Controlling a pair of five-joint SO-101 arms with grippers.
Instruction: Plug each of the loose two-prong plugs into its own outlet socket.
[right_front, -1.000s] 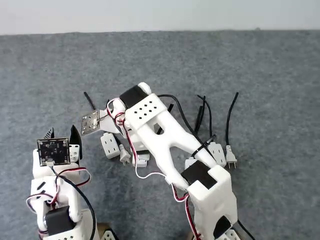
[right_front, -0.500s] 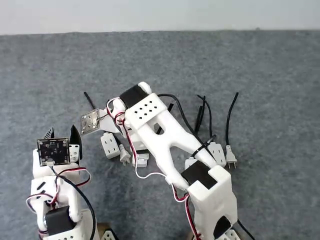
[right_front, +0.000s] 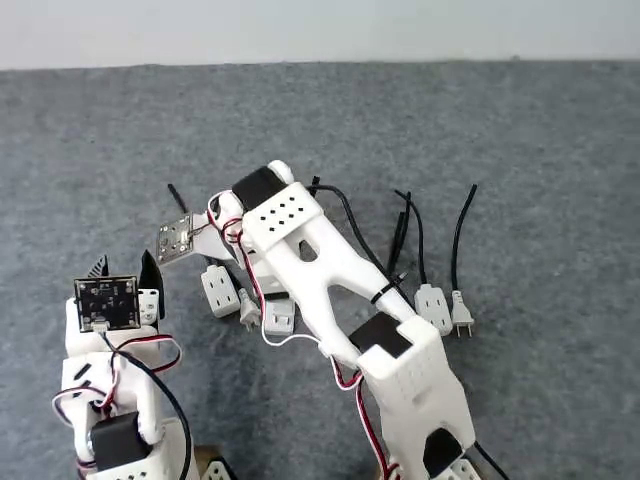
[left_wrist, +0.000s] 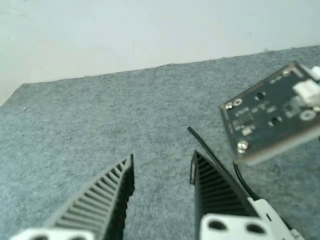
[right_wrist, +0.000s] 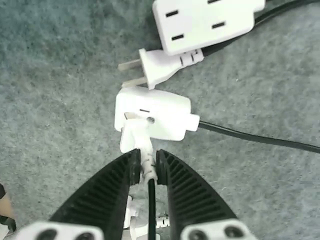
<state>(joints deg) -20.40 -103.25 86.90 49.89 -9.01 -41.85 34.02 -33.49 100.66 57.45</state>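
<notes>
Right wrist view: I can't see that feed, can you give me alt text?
The right gripper is shut on the neck of a white two-prong plug, whose head lies against a white outlet socket on grey carpet, prongs not clearly seated. Beyond them lie a second loose plug and a second socket.

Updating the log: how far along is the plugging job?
Done: no plug looks clearly seated. In hand: the right gripper is shut on a plug pressed against a socket block, with one prong apparently showing. Left: a loose plug beside another socket block, and a far plug lying free. The left gripper is open, holding nothing.
</notes>
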